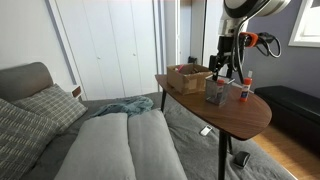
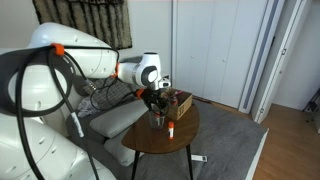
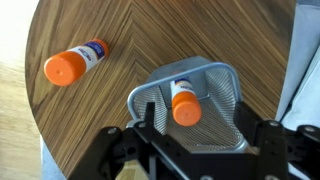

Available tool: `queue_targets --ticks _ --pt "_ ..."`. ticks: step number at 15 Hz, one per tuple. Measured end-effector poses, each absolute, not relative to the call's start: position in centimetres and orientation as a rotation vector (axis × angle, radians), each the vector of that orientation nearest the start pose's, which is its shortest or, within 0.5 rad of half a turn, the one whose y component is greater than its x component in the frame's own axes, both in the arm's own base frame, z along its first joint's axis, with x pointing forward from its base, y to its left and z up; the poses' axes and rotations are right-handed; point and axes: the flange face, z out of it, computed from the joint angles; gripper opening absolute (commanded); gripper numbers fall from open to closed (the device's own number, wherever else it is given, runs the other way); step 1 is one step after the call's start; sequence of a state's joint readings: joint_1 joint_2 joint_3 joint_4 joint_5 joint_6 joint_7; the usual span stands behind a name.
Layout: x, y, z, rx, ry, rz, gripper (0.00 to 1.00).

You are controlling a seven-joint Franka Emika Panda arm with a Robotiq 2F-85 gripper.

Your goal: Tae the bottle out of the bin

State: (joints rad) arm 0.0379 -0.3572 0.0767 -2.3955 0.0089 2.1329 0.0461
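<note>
In the wrist view the grey mesh bin (image 3: 215, 85) stands on the round wooden table directly below me. The bottle (image 3: 184, 104) leans inside it, its orange cap pointing up at the camera. My gripper (image 3: 204, 128) hovers over the bin, open and empty, with one finger on each side of the bin's near rim and not touching the bottle. In both exterior views the gripper (image 1: 226, 68) (image 2: 160, 98) hangs just above the bin (image 1: 216, 93) (image 2: 157, 120).
A second white, orange-capped bottle (image 3: 73, 63) (image 1: 245, 90) (image 2: 171, 128) stands on the table (image 3: 150, 30) beside the bin. A brown cardboard box (image 1: 187, 77) (image 2: 181, 102) sits further back on the table. A sofa stands beside the table.
</note>
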Motion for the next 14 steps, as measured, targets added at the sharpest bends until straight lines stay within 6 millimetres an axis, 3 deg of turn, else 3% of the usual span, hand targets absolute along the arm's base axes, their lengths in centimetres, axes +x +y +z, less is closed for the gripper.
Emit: queue_targets --ticks 3,7,14 --pt "44.18 5.26 45.95 -3.147 -0.089 -0.159 0.32" --pt "43.99 5.19 45.32 -3.149 -0.084 -0.145 0.06" --pt "44.05 5.2 45.96 -3.147 -0.081 -0.168 0.08"
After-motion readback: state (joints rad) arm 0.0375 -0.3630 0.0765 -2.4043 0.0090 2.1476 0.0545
